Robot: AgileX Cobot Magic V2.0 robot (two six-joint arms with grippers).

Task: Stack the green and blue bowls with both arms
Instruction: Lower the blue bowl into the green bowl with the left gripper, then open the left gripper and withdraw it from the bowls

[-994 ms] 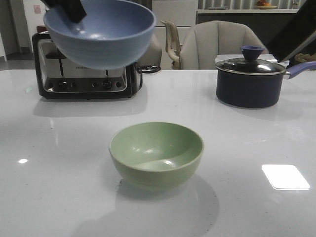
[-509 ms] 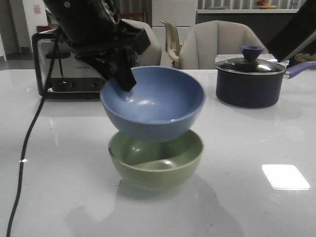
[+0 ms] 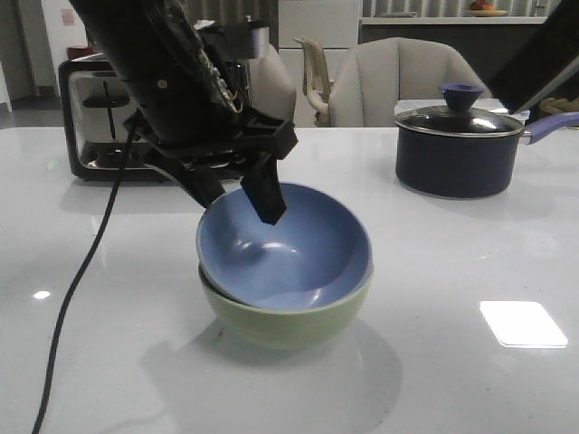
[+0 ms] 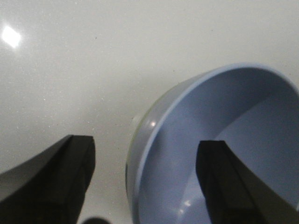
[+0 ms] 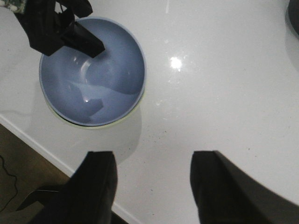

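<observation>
The blue bowl (image 3: 289, 249) and green bowl (image 3: 280, 321) look smooth and matt, like ceramic or plastic. The white table (image 3: 452, 271) is glossy. The toaster (image 3: 90, 117) is shiny metal, the pot (image 3: 457, 163) dark and dull under a glass lid (image 3: 457, 120)

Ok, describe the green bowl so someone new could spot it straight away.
On the white table, look at the middle near the front edge, below the left claw. The green bowl is the lower of two nested bowls, with the blue bowl sitting tilted inside it; only its pale sage outer wall shows.
</observation>
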